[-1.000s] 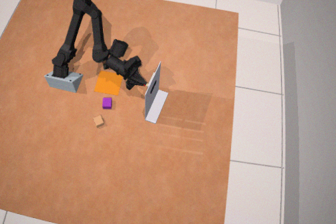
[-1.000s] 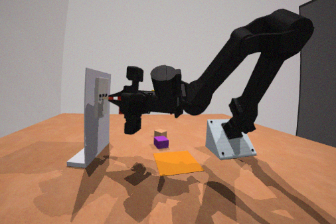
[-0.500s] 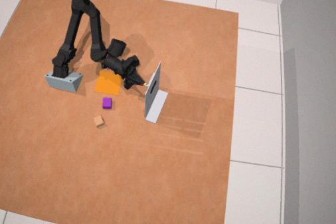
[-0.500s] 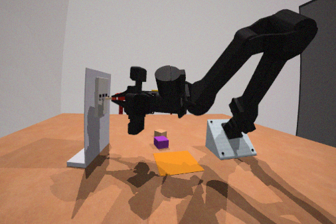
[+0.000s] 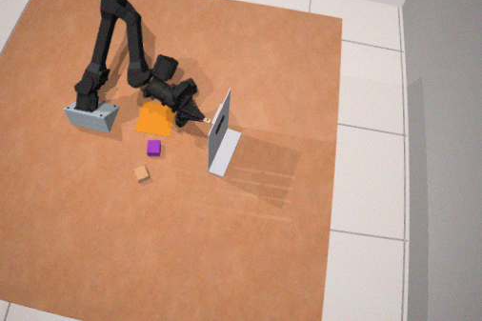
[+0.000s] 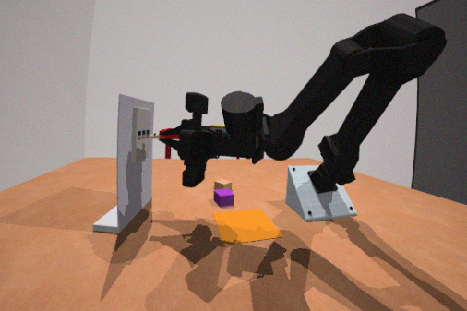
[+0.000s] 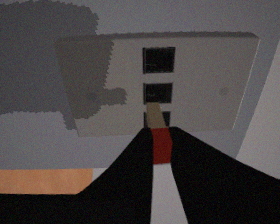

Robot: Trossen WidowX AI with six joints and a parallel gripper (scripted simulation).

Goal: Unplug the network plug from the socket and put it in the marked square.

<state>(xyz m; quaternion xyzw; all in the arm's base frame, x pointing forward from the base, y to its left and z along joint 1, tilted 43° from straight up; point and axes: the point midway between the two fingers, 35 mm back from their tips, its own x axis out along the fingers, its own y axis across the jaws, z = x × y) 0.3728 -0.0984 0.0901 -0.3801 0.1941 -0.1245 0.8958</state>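
Orange square (image 5: pixel 155 119) (image 6: pixel 247 226), flat on the table, left of our gripper (image 5: pixel 196 116) (image 6: pixel 162 137) (image 7: pixel 162 145) in the top view. Gripper: ours, level, facing the upright panel (image 5: pixel 218 136) (image 6: pixel 135 185) (image 7: pixel 120 152), fingers pinching the plug (image 5: pixel 207 120) (image 6: pixel 156 137) (image 7: pixel 155 116), which sits in front of the panel. Exterior view adds three dark openings in the socket block (image 6: pixel 140 118) (image 7: pixel 200 65); top view hides them from us.
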